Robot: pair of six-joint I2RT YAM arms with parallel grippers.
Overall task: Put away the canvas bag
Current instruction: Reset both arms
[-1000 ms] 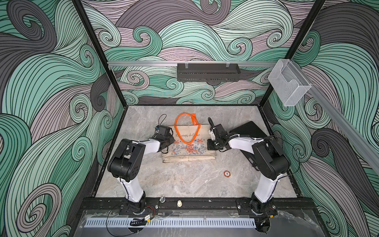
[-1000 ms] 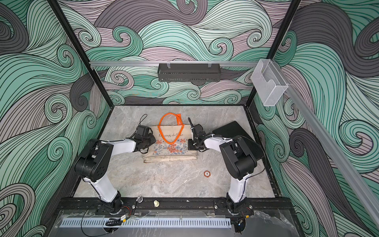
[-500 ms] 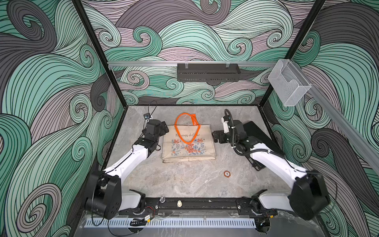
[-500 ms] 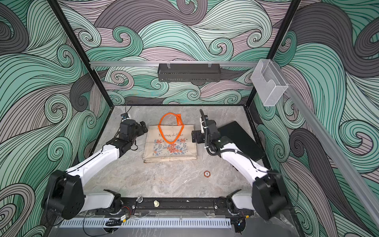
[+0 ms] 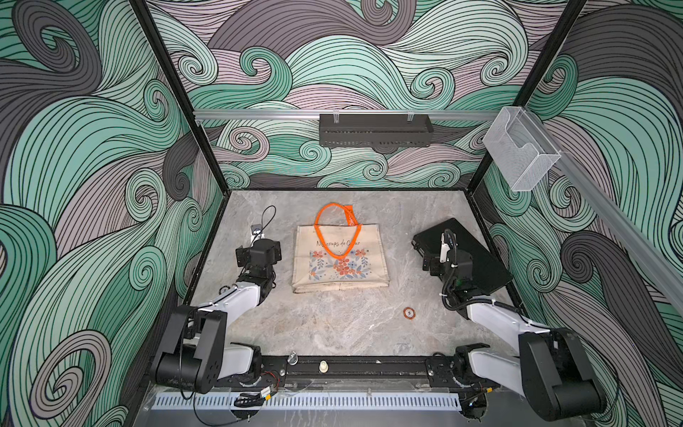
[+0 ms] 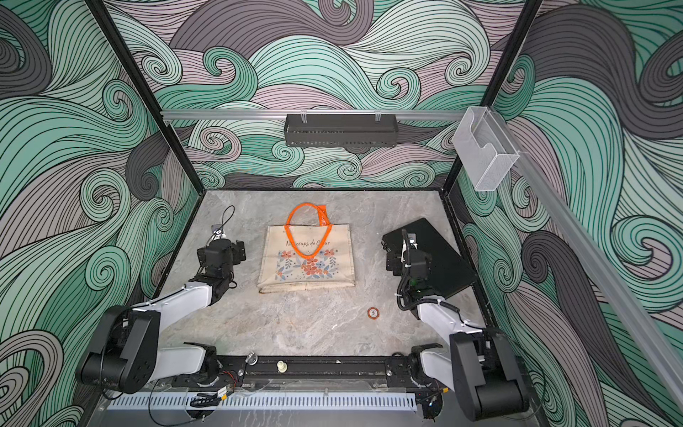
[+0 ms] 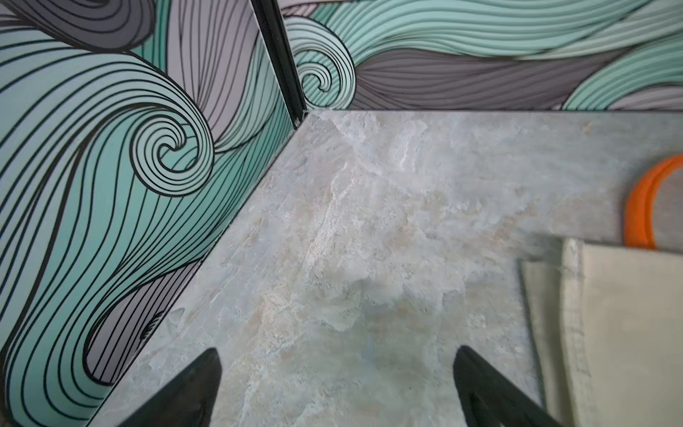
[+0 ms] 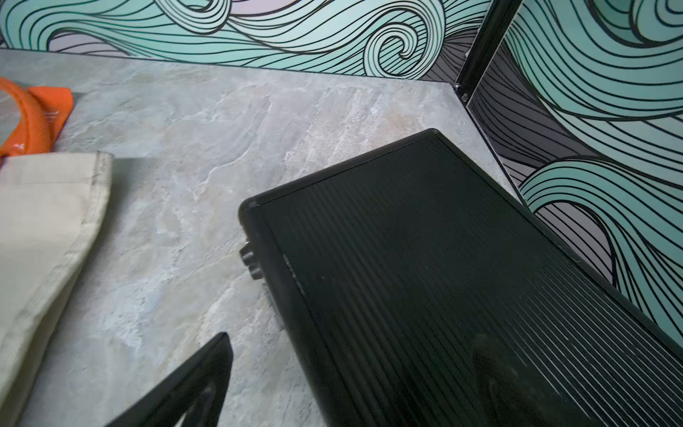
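The canvas bag (image 5: 340, 260) (image 6: 306, 260) lies flat in the middle of the grey stone table, beige with a floral print and black lettering. Its orange rope handle (image 5: 334, 222) loops toward the back wall, and nothing holds the bag. My left gripper (image 5: 258, 248) (image 6: 221, 251) hovers a little left of the bag, open and empty. In the left wrist view the gripper (image 7: 336, 369) frames bare table, with the bag's edge (image 7: 610, 332) off to one side. My right gripper (image 5: 441, 258) (image 6: 406, 258) is open too, over the near corner of the flat black case (image 5: 480, 266); the right wrist view shows that gripper (image 8: 354, 347) straddling the case's edge (image 8: 443, 277), the bag (image 8: 37, 222) well apart.
A small round orange-rimmed token (image 5: 408, 313) (image 6: 373, 313) lies on the table in front of the bag's right corner. A black shelf (image 5: 375, 129) hangs on the back wall's rail. A silver-white mesh holder (image 5: 521, 151) is fixed to the right wall. Patterned walls close in three sides.
A second ago both grippers were at the bag's left and right edges. Both have since opened and drawn back outward; the bag stays flat on the table.
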